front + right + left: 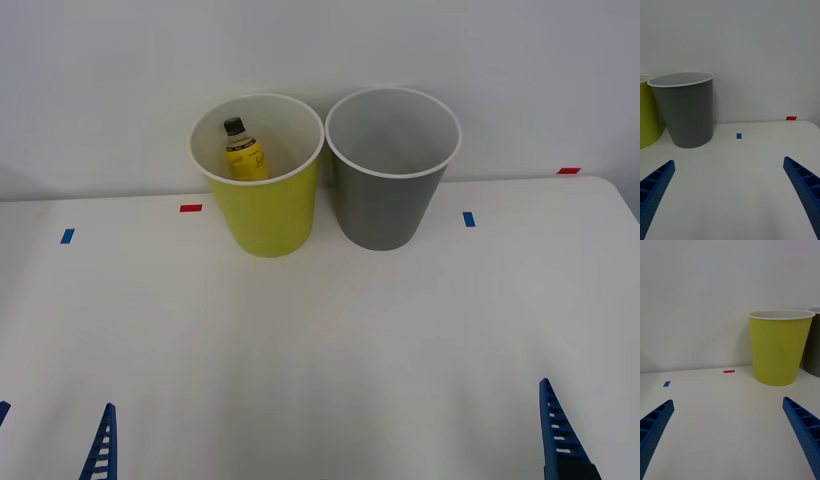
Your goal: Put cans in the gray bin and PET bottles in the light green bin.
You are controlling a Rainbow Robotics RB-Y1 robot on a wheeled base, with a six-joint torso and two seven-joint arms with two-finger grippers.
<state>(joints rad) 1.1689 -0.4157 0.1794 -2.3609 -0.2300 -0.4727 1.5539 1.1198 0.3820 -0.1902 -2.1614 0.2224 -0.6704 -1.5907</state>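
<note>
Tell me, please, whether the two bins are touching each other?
Cannot tell. In the front view the light green bin and gray bin rims nearly meet, but no clear gap or contact shows.

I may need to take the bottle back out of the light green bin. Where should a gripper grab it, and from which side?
Probably by the black cap and neck, coming from straight above. The PET bottle stands roughly upright inside the light green bin, near its far-left wall, so the walls block any sideways approach. The left gripper, open near the table's front edge, sits on that bin's side.
</note>
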